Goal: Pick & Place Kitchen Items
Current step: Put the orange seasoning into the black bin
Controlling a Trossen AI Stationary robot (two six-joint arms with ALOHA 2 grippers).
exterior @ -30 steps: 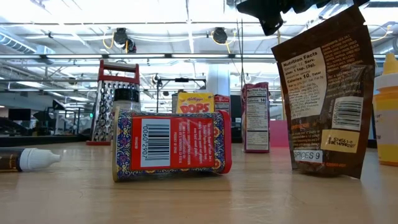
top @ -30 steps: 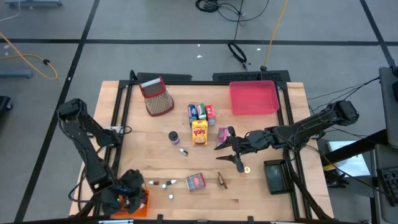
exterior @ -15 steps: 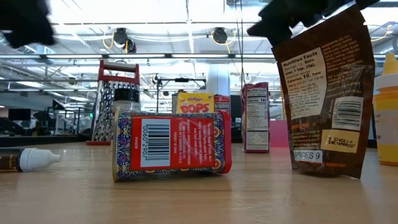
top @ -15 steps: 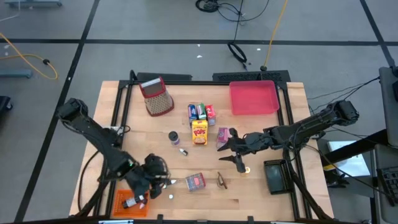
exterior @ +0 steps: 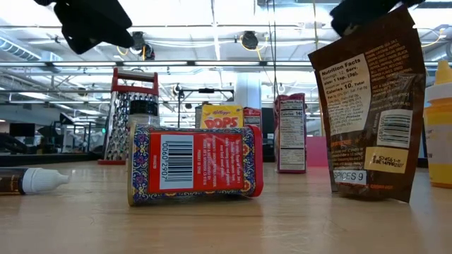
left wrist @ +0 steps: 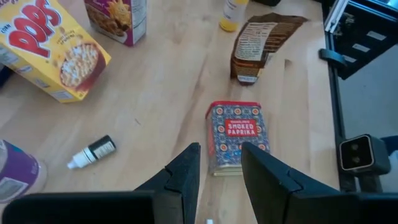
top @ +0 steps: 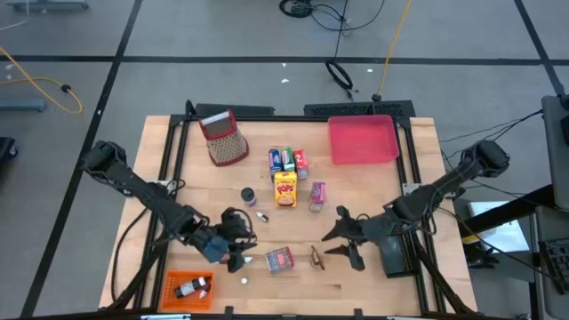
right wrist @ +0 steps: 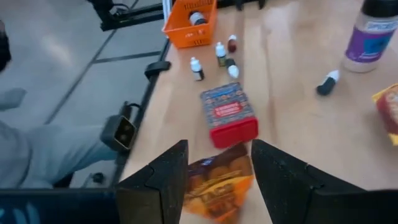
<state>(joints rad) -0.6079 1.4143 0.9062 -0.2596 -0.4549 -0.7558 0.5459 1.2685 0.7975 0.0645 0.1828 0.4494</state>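
Since last look: left gripper [top: 238,252] swung from orange tray [top: 173,294] to just left of red spice tin [top: 279,259]; right gripper [top: 342,244] pulled back toward near right. I see both empty, fingers parted. Tin lies near centre, brown packet [top: 317,258] just right of it. Yellow cereal box [top: 284,188] mid-table, pink packet [top: 317,195] right of it.

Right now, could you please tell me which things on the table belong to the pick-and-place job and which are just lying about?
Job items: yellow cereal box, red paprika tin, brown spice pouch, pink packet, small dropper bottle, orange tray.

Lying about: grater, pink tray.
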